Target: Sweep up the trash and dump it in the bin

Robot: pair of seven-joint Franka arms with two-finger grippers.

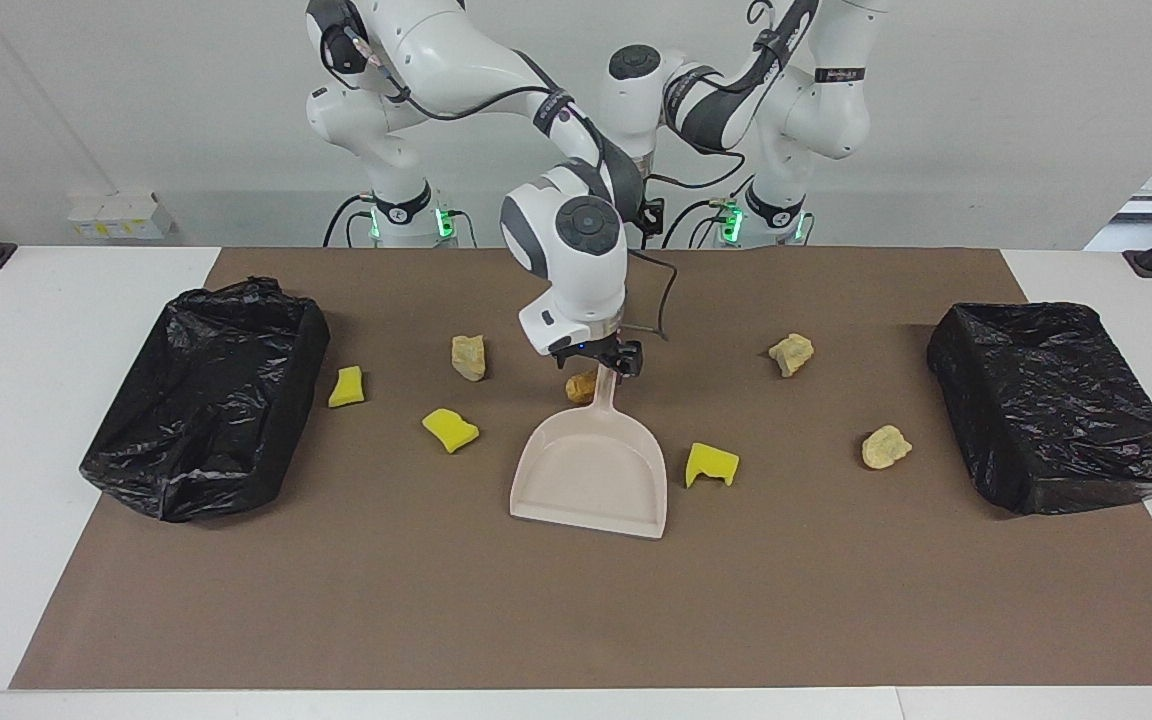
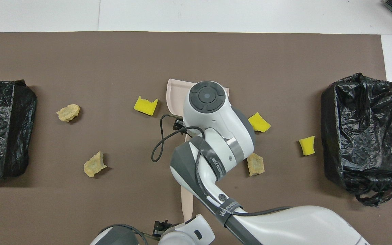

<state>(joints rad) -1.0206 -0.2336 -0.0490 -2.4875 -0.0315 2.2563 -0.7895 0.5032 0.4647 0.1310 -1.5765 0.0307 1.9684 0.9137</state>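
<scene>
Brown paper mat covers my table, and a beige dustpan lies at its middle, handle toward the robots. My right gripper hovers above the tip of that handle, jaws wide and not yet around it. My left gripper hangs over the mat beside the brush, mostly hidden, jaws wide and holding nothing.

The trash is scattered around the dustpan. A tan lump lies just beside its handle. Toward the left arm's end of the table are a notched yellow chunk near the pan, then a pale lump and a rounder lump. Toward the right arm's end are a yellow wedge, a beige lump and a small yellow piece. A black-bagged bin stands at that end, and a second bin at the other.
</scene>
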